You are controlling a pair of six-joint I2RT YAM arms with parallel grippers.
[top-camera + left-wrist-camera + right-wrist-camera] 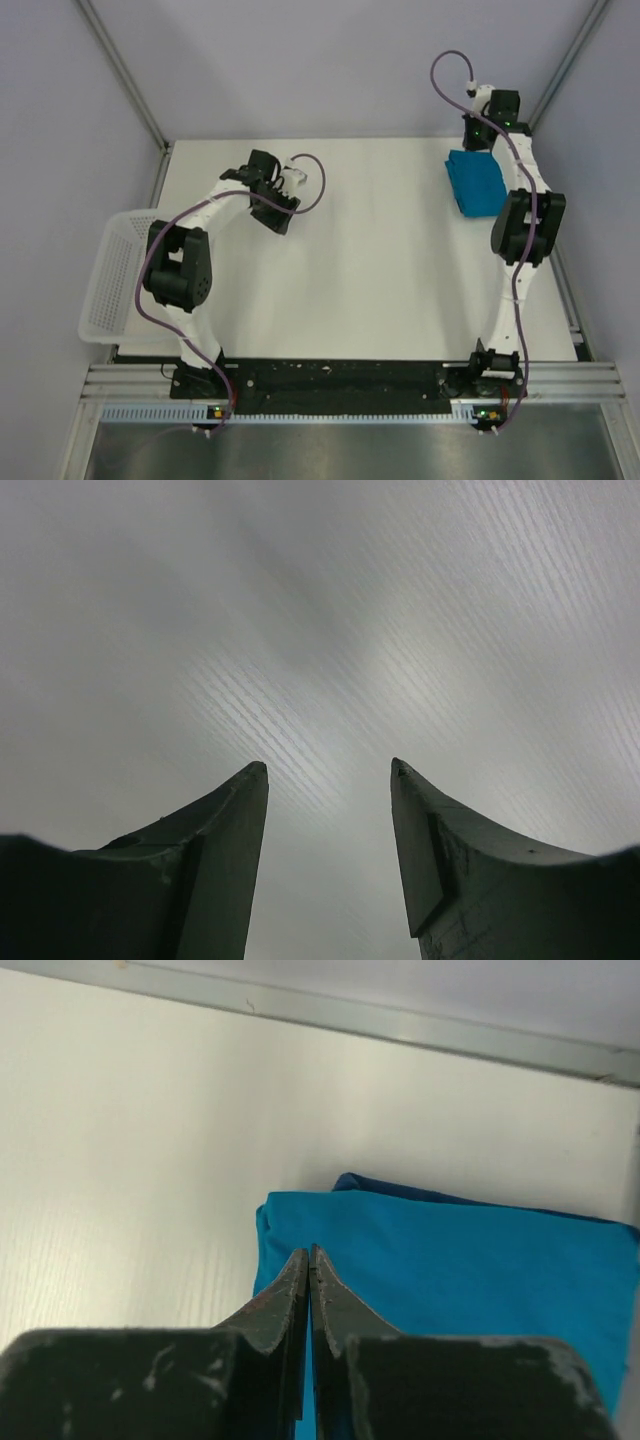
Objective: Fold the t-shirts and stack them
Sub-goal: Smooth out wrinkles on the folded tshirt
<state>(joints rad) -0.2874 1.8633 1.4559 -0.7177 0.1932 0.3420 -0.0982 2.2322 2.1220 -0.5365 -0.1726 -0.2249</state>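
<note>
Presently the folded bright teal-blue cloth t-shirt lies at the upper right of the white surface, atop the dark navy t-shirt, which shows only a thin edge. Jaws of the right gripper are clenched, no cloth visibly between; those of the left gripper stand released. Probably best: raise the right gripper straight up, without dragging the top layer. Navy print hidden; stack's right side cut off

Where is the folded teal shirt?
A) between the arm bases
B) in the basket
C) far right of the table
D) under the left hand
C: the top view shows the teal shirt lying folded at the far right of the table.
</note>
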